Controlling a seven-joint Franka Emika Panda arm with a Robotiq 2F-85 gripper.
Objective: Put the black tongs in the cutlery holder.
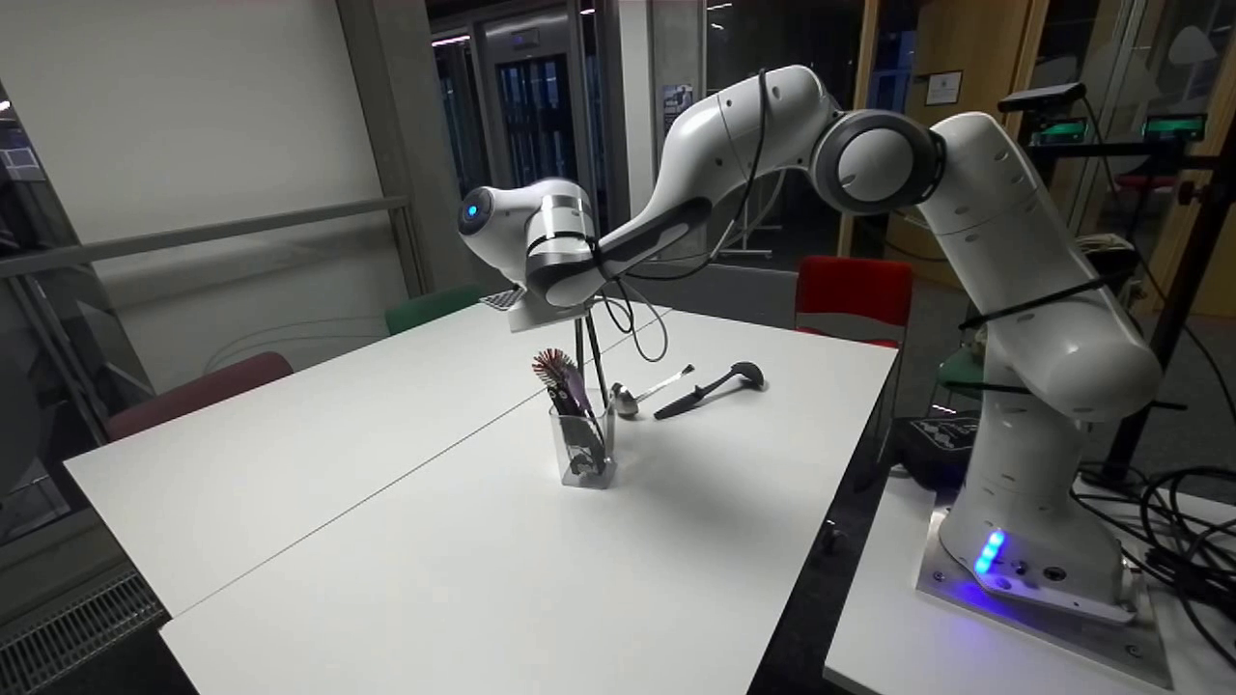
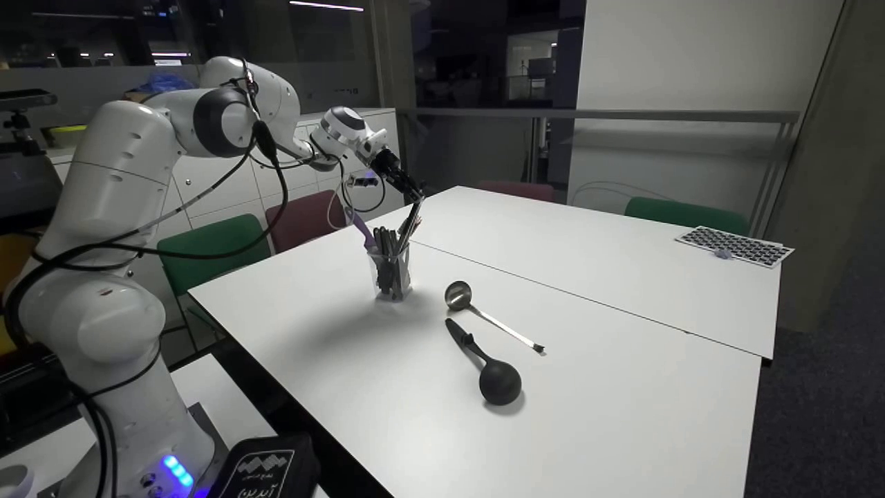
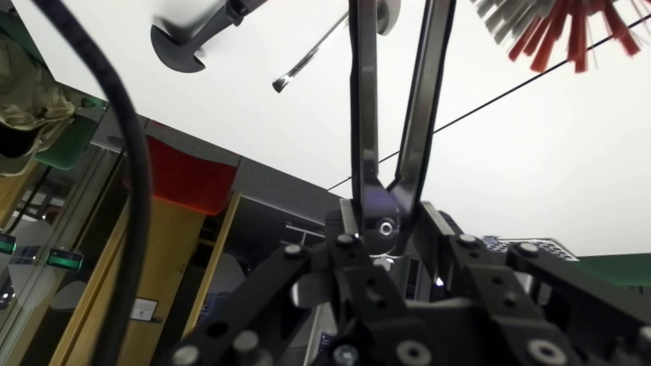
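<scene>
The black tongs [image 3: 366, 101] hang from my gripper [image 3: 390, 218], which is opening at their hinged end; the two arms are slightly spread. The tongs also show in both exterior views [image 1: 594, 352] [image 2: 413, 216], pointing down at the cutlery holder. The cutlery holder [image 1: 587, 477] is a clear upright cup on the white table, also seen at its wall [image 2: 404, 275]. My gripper [image 2: 417, 196] is above it. The lower tong ends are at the holder's rim among other utensils; I cannot tell whether they are inside.
A red-bristled brush [image 1: 555, 369] and a purple-handled utensil [image 2: 362, 227] stick out of the holder. A metal ladle [image 2: 458, 296] and a black ladle [image 2: 499, 382] lie on the table [image 1: 435, 569] beside it. A patterned board [image 2: 736, 247] lies at the far edge.
</scene>
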